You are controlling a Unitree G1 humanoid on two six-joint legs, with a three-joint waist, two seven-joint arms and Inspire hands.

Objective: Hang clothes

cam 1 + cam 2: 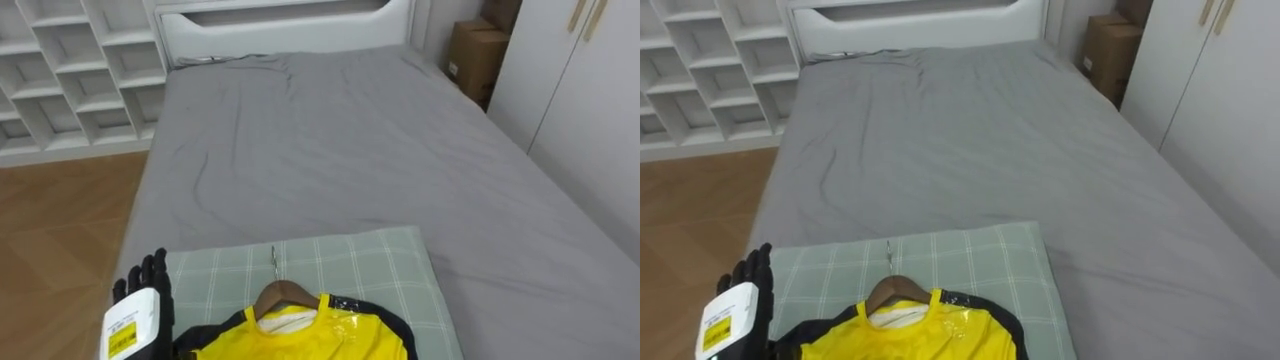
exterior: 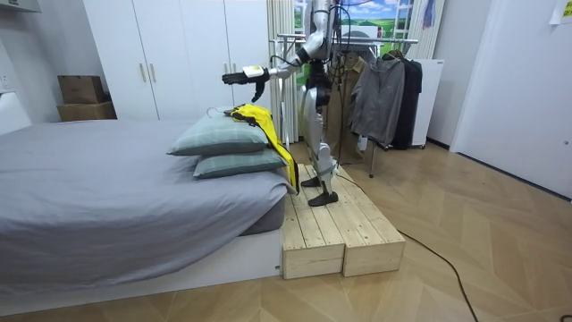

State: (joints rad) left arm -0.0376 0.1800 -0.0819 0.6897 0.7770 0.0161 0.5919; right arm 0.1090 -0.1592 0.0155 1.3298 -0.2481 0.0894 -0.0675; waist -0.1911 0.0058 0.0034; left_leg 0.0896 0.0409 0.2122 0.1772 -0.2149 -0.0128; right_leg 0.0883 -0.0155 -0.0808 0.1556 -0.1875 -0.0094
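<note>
Yellow shirt (image 1: pixel 300 342) on wooden hanger (image 1: pixel 284 293) lies flat on green checked pillow (image 1: pixel 380 270), atop gray bed (image 1: pixel 350 140). Left robot hand (image 1: pixel 148 298) raised just beside shirt, not touching; fingers seemingly straight, spread, empty. Robot stands on wooden platform (image 2: pixel 340 231) beside bed.

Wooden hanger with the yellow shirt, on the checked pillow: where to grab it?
I'd pinch the wooden hanger at its bare neck below the metal hook, fingers coming from above; the yellow shirt covers its arms. The open left hand is nearest.
</note>
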